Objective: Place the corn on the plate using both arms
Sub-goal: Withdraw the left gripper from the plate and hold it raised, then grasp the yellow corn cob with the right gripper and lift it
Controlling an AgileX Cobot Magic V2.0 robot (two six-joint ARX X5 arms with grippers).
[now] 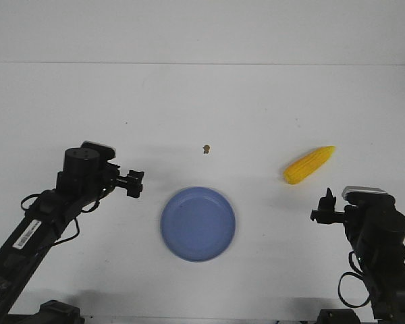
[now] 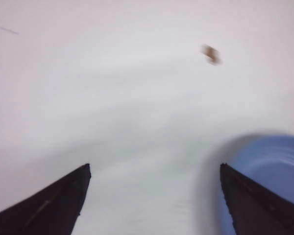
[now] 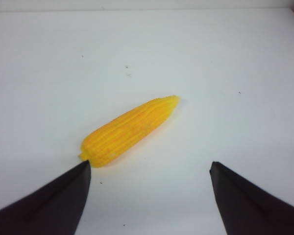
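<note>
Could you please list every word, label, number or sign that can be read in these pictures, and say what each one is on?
None can be read.
The left arm carries a white strip label with dark print, too small to read.
The corn, the plate, the table and the right arm show no text.

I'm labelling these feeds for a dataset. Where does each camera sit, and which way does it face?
Front view: above the robot, looking forward over the table; both arms, corn and plate show.
Left wrist view: on the left arm, facing the table; left gripper jaws spread, plate's edge, brown speck.
Right wrist view: on the right arm, facing the corn; right gripper jaws spread.
Shared: front and left see plate; front and right see corn.
</note>
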